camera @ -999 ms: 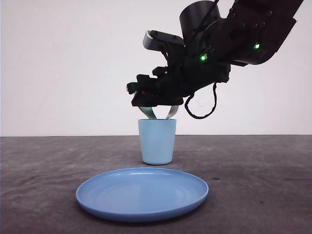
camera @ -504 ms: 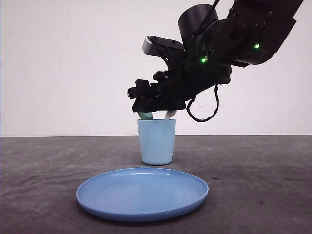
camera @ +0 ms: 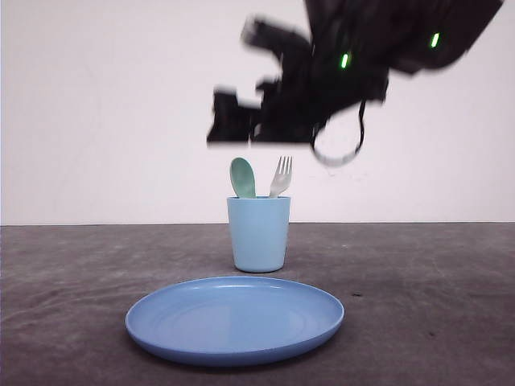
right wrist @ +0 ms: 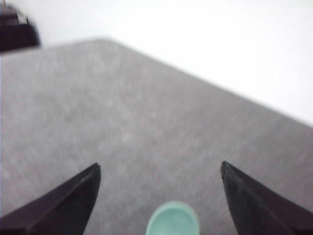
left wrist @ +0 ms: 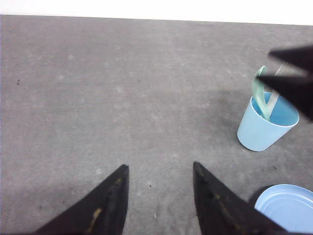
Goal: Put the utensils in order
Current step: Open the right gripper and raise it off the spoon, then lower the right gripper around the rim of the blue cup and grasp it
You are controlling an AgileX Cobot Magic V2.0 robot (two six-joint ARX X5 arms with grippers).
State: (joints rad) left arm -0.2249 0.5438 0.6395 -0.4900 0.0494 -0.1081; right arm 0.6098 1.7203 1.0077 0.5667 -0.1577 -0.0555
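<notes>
Spoon (camera: pixel 242 177): mint-green, standing bowl-up in the light blue cup (camera: pixel 258 234), on its left side as seen from the front; bowl clear above the rim. The left wrist view shows its handle (left wrist: pixel 260 96) leaning inside the cup. The right wrist view shows the bowl (right wrist: pixel 173 220) blurred, between the two fingers.

Fork (camera: pixel 281 177): white, four tines up, standing in the same cup just beside the spoon, on the right; leans slightly.

Cup: upright on the table (camera: pixel 426 289), behind the plate and apart from it.

Plate (camera: pixel 234 318): round, blue, flat on the table, nearest the camera; nothing on it.

Right claw (camera: pixel 235 121): above the cup, well clear of both utensil tips, touching nothing. Image motion-blurred. In the right wrist view the fingers (right wrist: pixel 73 196) stand spread wide, nothing between them but the spoon bowl far below.

Left claw (left wrist: pixel 159 193): over bare table, well apart from the cup; fingers spread, holding nothing.
</notes>
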